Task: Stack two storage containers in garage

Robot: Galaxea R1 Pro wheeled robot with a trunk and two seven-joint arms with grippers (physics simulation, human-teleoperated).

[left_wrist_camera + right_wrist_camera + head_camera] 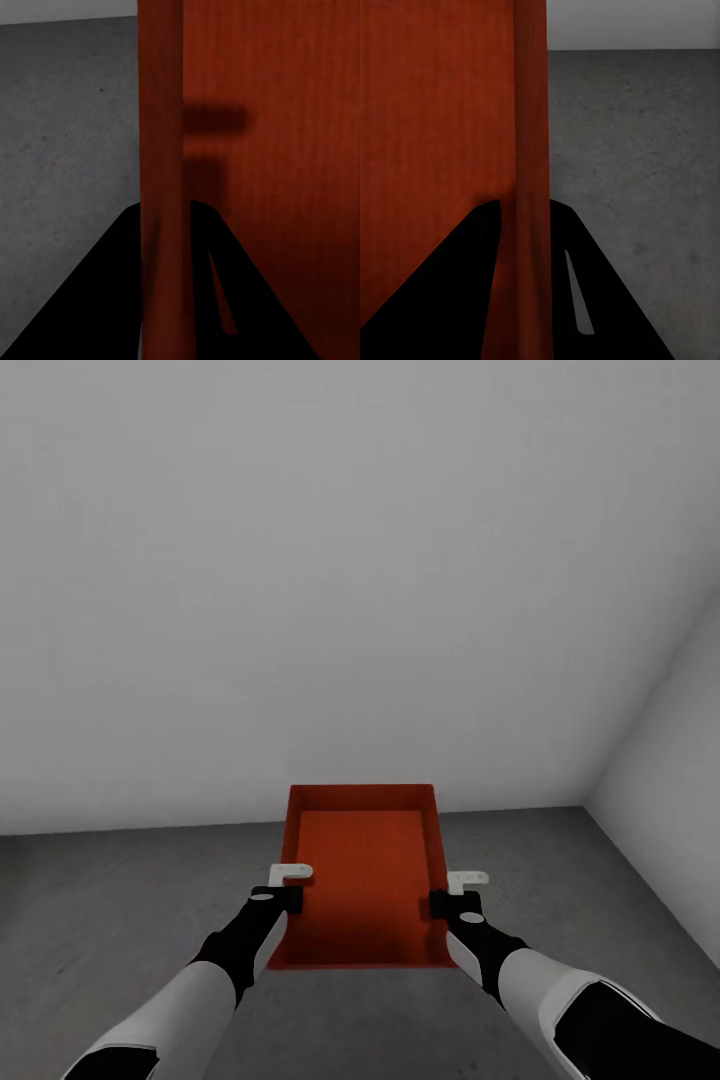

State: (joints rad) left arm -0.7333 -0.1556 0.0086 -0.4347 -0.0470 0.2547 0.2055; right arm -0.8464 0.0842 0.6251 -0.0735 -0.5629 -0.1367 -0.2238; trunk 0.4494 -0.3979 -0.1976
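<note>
Pale grey wall (350, 560) ahead of both grippers, beyond the load; second pale wall (670, 760) angled in on the right-gripper side, forming a corner. Dark grey mottled concrete floor (120, 900) below and around both arms, also seen in the left wrist view (67, 150) and the right wrist view (637, 165).

Orange-red storage container (365, 875) held between the two grippers, open top up, roughly level, long axis pointing away from the robot toward the wall. Ribbed inner bottom bare. Whether the container rests on the floor or hangs above it: cannot tell.

Left gripper (290, 885) clamped on the container's left long wall, nearer the robot-side end; white bracket on the gripper lying over the rim. In the left wrist view, wall edge (161, 187) running between the dark fingers (97, 300), one finger outside, one inside the container. Closed on the wall.

Right gripper (455, 892) clamped on the opposite long wall at a matching position; white bracket on the gripper outside the rim. In the right wrist view, wall edge (529, 187) likewise pinched between the dark fingers (600, 300). Closed on the wall.

Floor between container and the wall ahead unobstructed.
</note>
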